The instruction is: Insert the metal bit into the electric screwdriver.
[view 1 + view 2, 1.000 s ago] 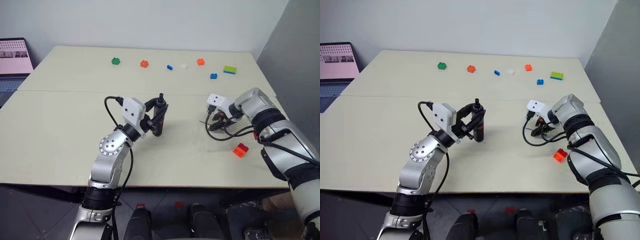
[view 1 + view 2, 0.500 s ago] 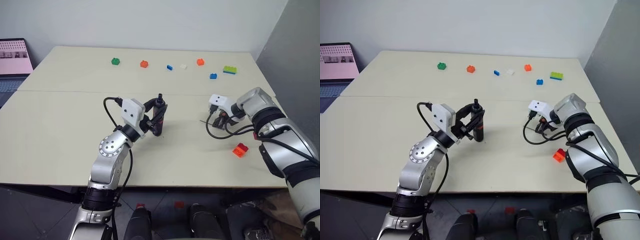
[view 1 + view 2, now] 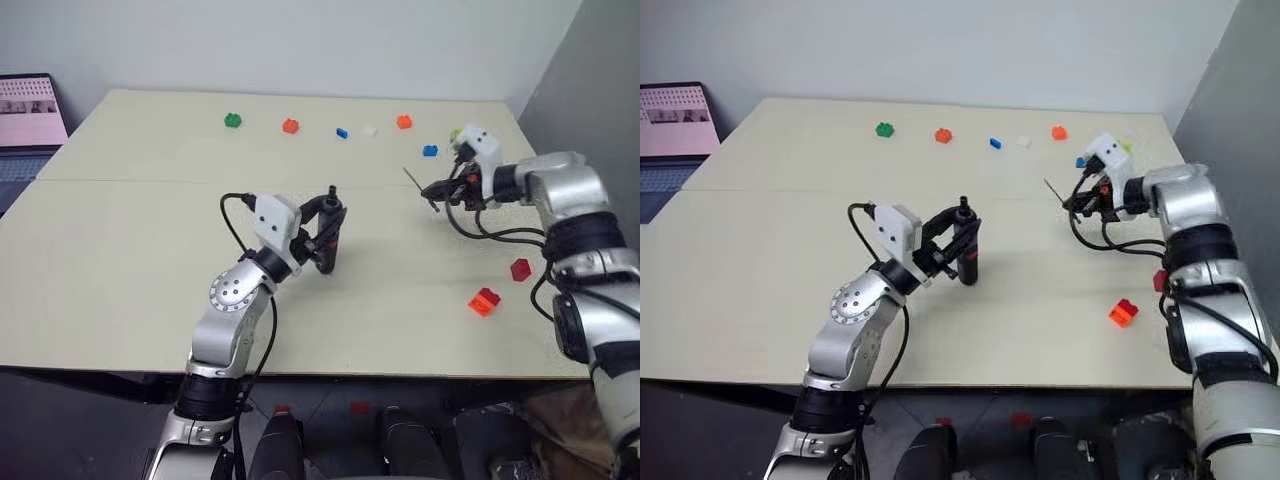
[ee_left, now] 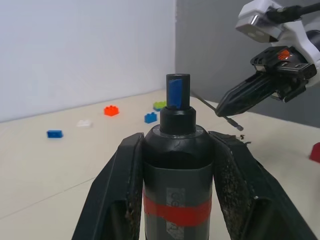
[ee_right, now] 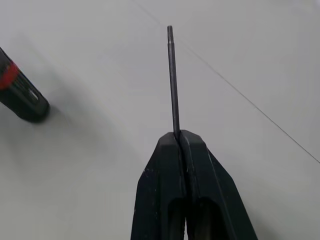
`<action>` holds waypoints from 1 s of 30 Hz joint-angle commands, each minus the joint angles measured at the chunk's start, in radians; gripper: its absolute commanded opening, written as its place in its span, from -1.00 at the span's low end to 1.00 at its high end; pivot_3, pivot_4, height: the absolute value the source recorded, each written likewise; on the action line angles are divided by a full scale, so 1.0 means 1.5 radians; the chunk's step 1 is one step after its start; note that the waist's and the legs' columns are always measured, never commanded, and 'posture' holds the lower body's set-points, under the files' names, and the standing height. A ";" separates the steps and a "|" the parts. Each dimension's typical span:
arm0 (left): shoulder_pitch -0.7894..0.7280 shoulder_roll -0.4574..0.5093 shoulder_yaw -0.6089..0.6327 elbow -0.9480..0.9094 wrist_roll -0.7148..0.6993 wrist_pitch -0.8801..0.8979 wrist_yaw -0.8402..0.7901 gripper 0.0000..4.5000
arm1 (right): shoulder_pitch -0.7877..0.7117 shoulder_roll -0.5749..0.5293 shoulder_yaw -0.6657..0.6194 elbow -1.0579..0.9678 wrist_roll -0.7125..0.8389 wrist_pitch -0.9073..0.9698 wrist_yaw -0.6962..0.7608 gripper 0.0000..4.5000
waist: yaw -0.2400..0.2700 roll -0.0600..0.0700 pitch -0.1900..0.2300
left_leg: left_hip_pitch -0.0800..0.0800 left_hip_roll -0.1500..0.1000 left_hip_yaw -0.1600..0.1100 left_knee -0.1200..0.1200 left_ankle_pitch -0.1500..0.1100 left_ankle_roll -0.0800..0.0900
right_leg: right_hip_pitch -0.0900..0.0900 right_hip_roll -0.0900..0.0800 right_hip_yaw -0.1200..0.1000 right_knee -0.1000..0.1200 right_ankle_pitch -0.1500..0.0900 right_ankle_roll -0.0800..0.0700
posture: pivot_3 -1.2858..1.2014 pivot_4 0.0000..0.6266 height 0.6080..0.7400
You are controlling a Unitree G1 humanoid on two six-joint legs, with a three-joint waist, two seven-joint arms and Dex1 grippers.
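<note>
The electric screwdriver point(image 3: 329, 232) is a black pen-shaped tool with a red band. It stands upright over the middle of the table, its socket end up, with my left gripper point(image 4: 177, 146) shut around its body. To its right and higher up, my right gripper point(image 3: 430, 190) is shut on the metal bit point(image 5: 172, 75). This thin grey rod lies crosswise in the closed fingertips point(image 5: 170, 150), an end sticking out on either side, and is clear of the table. In the left wrist view the bit point(image 4: 206, 104) hangs a short way to the side of the screwdriver's top, apart from it.
Several small coloured bricks lie along the far side, among them a green brick point(image 3: 233, 120) and an orange brick point(image 3: 290, 126). A red brick point(image 3: 483, 301) and a dark red brick point(image 3: 520, 269) lie near the table's right edge. A laptop point(image 3: 28, 110) stands at far left.
My right gripper has risen off the table with the bit pinched in it, and its wrist has turned. The left gripper with the screwdriver has shifted slightly to the right.
</note>
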State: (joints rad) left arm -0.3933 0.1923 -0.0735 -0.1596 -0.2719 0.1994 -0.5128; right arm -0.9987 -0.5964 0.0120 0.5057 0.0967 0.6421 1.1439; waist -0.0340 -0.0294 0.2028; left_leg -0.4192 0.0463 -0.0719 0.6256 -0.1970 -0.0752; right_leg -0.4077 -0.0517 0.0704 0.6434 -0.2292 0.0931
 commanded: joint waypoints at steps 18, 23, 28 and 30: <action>-0.009 -0.036 -0.042 0.052 0.045 -0.101 0.005 -0.28 | 0.192 0.227 -0.211 -0.516 0.343 0.071 -0.328 -1.00 | -0.003 0.000 0.000 | 0.001 0.000 0.000 0.001 0.000 0.000 | 0.000 0.000 0.000 0.000 -0.001 -0.003 | 0.03 -0.52 1.00; 0.000 -0.043 -0.040 0.058 0.044 -0.104 0.015 -0.28 | 0.213 0.254 -0.181 -0.539 0.351 0.033 -0.357 -1.00 | -0.003 0.000 0.000 | 0.001 0.000 0.000 0.001 0.000 0.000 | 0.000 0.000 0.000 0.000 -0.001 -0.003 | 0.03 -0.52 1.00; 0.007 -0.040 -0.039 0.056 0.038 -0.102 0.009 -0.28 | 0.249 0.264 -0.120 -0.548 0.307 -0.054 -0.358 -1.00 | -0.004 0.000 0.000 | 0.001 0.000 0.000 0.001 0.000 0.000 | 0.000 0.000 0.000 0.000 -0.001 -0.004 | 0.03 -0.52 1.00; 0.005 -0.035 -0.035 0.055 0.034 -0.099 0.005 -0.28 | 0.256 0.266 -0.101 -0.547 0.297 -0.078 -0.357 -1.00 | -0.004 0.000 0.000 | 0.001 0.000 0.000 0.001 0.000 0.000 | 0.000 0.000 0.000 0.000 -0.001 -0.004 | 0.03 -0.52 1.00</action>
State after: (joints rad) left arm -0.3860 0.1334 -0.1410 -0.0605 -0.2188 0.0571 -0.5039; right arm -0.6082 -0.1970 -0.1526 -0.2766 0.5513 0.5805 0.6087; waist -0.0399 -0.0288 0.2029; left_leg -0.4176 0.0464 -0.0719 0.6269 -0.1968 -0.0750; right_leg -0.4072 -0.0514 0.0710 0.6438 -0.2309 0.0878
